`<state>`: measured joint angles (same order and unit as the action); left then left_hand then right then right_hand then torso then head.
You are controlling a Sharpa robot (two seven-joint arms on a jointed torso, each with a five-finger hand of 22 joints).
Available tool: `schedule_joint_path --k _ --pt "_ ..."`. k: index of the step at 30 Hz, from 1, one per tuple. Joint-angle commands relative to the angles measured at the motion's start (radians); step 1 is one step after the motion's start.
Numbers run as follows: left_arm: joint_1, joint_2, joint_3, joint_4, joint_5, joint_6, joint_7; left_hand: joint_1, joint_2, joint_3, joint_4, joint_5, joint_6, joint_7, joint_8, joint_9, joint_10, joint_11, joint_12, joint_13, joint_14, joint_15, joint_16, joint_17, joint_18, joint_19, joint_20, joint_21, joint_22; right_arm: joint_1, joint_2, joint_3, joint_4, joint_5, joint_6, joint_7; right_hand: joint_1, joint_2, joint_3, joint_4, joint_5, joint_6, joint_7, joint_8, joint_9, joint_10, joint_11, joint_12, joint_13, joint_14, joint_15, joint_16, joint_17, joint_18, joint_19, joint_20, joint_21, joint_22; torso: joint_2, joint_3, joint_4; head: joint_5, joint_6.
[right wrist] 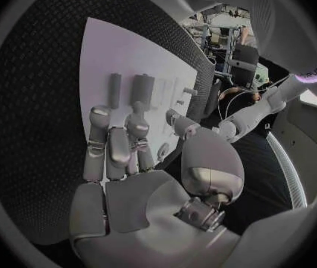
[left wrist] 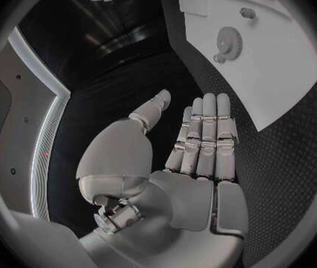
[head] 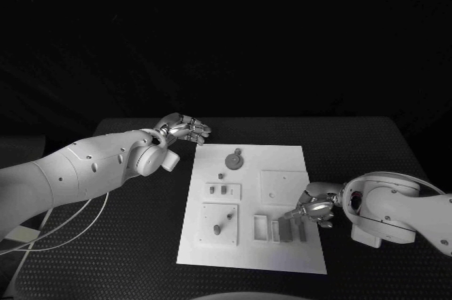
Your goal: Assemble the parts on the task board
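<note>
Task board [head: 283, 182] lies flat at the centre of the black table [head: 377, 143], grey parts [head: 292, 228] along its near edge. At four o'clock, the right hand [head: 315, 208] hovers over them, fingers partly curled, grasping nothing. At ten o'clock, beyond the board's far corner, the left hand [head: 183, 128] is released, fingers straight.

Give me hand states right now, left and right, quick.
Left hand: open, fingers straight, holding nothing, off the task board.
Right hand: part open, fingers partly curled over the board's near right part by the grey bars, holding nothing.
</note>
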<state>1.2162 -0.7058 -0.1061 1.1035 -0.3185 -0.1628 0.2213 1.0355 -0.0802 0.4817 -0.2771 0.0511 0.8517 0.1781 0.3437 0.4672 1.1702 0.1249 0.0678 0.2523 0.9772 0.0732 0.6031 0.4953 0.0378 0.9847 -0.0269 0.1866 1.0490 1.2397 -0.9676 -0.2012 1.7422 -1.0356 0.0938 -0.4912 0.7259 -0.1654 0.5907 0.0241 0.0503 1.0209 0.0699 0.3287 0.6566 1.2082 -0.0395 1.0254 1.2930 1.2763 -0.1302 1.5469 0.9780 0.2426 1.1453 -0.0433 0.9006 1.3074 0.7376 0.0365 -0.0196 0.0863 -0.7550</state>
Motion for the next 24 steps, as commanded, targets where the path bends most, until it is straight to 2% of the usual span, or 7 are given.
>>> schedule_joint_path --k 1,6,10,15,24 --pt "0.000 0.000 0.001 0.004 0.006 0.017 0.010 -0.006 0.003 -0.006 0.000 -0.001 -0.005 -0.001 0.005 -0.001 -0.004 -0.001 0.006 -0.002 0.008 -0.001 -0.006 0.002 0.019 0.007 0.000 -0.004 0.001 0.000 0.004 -0.006 -0.002 0.010 0.052 -0.039 -0.014 -0.002 0.002 0.010 0.000 0.012 0.001 -0.001 0.002 0.010 0.000 0.006 -0.002 0.022 -0.014 0.004 0.005 0.019 0.004 -0.008 0.006 0.020 0.000 -0.0002 0.0017 -0.002 -0.003" --pt "0.000 0.000 0.001 0.005 0.006 0.018 0.010 -0.009 0.002 -0.007 0.002 -0.001 -0.005 -0.001 0.005 -0.001 -0.004 -0.001 0.006 -0.002 0.009 -0.001 -0.007 0.003 0.019 0.007 0.000 -0.004 0.001 -0.001 0.014 -0.026 -0.009 -0.004 0.042 -0.040 -0.019 -0.007 0.003 0.013 0.000 0.012 0.001 -0.003 0.003 0.009 0.000 0.006 -0.005 0.022 -0.014 0.004 0.005 0.019 0.004 -0.009 0.007 0.020 0.000 -0.0008 0.0012 -0.002 -0.006" --pt "0.000 0.001 0.001 0.005 0.006 0.020 0.010 -0.011 0.003 -0.008 0.003 0.000 -0.005 -0.001 0.005 -0.002 -0.004 -0.001 0.006 -0.002 0.009 -0.001 -0.008 0.004 0.019 0.007 0.000 -0.005 0.001 -0.002 0.034 -0.034 -0.022 -0.012 0.033 -0.040 -0.022 -0.012 0.005 0.014 0.000 0.010 0.002 -0.005 0.003 0.009 0.000 0.006 -0.006 0.021 -0.014 0.004 0.004 0.019 0.004 -0.010 0.007 0.020 0.001 0.0002 0.0012 -0.002 -0.008" --pt "0.000 0.000 0.001 0.007 0.006 0.019 0.010 -0.012 0.003 -0.008 0.003 -0.001 -0.005 -0.001 0.005 -0.002 -0.004 -0.001 0.006 -0.002 0.009 -0.001 -0.009 0.005 0.019 0.007 0.000 -0.005 0.002 -0.011 0.049 -0.037 -0.033 -0.024 0.020 -0.039 -0.024 -0.017 0.008 0.015 0.000 0.007 0.002 -0.008 0.003 0.010 0.000 0.010 -0.006 0.021 -0.014 0.004 0.004 0.019 0.004 -0.011 0.008 0.020 0.001 0.0008 0.0023 -0.001 -0.010" --pt "0.000 0.000 0.001 0.008 0.007 0.020 0.010 -0.014 0.003 -0.009 0.004 0.000 -0.005 -0.001 0.005 -0.002 -0.004 -0.001 0.006 -0.002 0.009 -0.001 -0.010 0.006 0.019 0.007 0.000 -0.006 0.002 -0.024 0.075 -0.039 -0.050 -0.046 0.004 -0.039 -0.025 -0.019 0.011 0.015 0.000 0.003 0.004 -0.012 0.003 0.010 0.001 0.012 -0.008 0.021 -0.013 0.003 0.005 0.019 0.005 -0.012 0.009 0.019 0.001 0.0014 0.0008 0.004 -0.013"
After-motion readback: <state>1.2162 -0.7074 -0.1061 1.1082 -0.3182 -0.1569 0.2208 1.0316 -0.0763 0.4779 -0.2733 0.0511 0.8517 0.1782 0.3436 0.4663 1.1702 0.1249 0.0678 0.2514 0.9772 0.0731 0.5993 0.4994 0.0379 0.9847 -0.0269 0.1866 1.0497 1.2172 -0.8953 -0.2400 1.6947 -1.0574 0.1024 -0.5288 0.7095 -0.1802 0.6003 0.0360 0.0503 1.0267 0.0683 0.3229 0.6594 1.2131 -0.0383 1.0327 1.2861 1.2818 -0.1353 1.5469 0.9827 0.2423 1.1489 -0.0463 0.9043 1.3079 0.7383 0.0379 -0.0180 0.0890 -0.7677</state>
